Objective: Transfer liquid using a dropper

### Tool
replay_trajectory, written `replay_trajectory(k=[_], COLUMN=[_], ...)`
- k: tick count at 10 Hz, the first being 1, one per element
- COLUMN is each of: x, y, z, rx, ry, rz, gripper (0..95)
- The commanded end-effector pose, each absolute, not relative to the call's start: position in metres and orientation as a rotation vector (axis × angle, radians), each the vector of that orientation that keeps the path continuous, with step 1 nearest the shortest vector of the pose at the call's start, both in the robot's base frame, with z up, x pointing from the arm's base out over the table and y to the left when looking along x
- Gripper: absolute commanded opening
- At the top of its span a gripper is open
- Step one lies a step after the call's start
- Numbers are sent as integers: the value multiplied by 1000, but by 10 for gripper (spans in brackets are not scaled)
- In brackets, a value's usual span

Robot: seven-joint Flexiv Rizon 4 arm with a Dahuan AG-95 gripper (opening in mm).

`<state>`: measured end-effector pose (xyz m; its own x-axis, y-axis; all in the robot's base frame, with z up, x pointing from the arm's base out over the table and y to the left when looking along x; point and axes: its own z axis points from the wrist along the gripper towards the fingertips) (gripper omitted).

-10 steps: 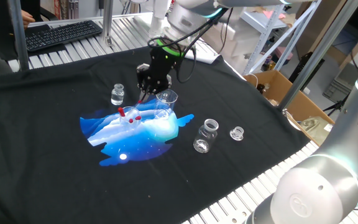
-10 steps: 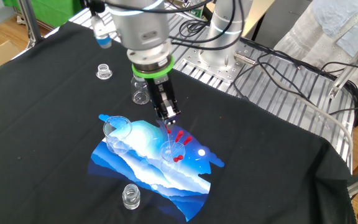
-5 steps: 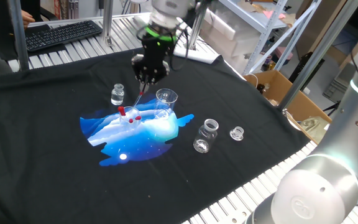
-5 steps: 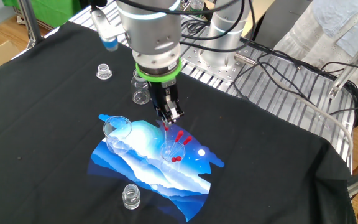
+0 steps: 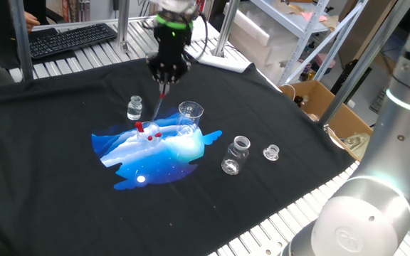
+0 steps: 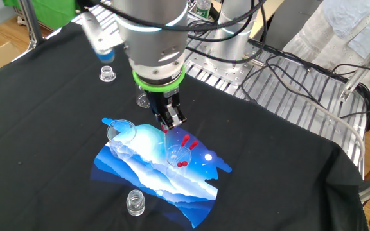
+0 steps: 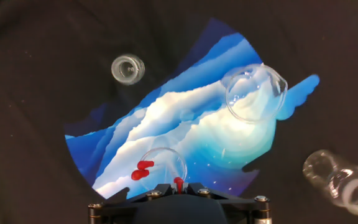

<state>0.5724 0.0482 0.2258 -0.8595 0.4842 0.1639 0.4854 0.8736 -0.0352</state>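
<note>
Rising since a second ago, my claw (image 5: 164, 84) is lifting the slim clear glass dropper with its red rubber bulb (image 5: 160, 102), clamped at the bulb, above the small clear cup (image 5: 147, 132). I'm judging it light, fragile, slippery.

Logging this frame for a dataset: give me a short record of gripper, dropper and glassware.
gripper: shut on dropper
dropper: held by its red bulb, tube pointing down over small beaker
small beaker: upright, two red bulbs inside
large beaker: upright on the blue print, looks empty
</note>
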Motion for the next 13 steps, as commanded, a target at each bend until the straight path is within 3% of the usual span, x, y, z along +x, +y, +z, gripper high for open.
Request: replay_trajectory(k=[1, 5, 13], x=[582, 599, 630], y=[42, 41, 47], z=[232, 232, 220], rx=[-705, -644, -643], ry=[-2879, -2897, -2903], rz=[27, 110, 119], gripper=[0, 0, 0])
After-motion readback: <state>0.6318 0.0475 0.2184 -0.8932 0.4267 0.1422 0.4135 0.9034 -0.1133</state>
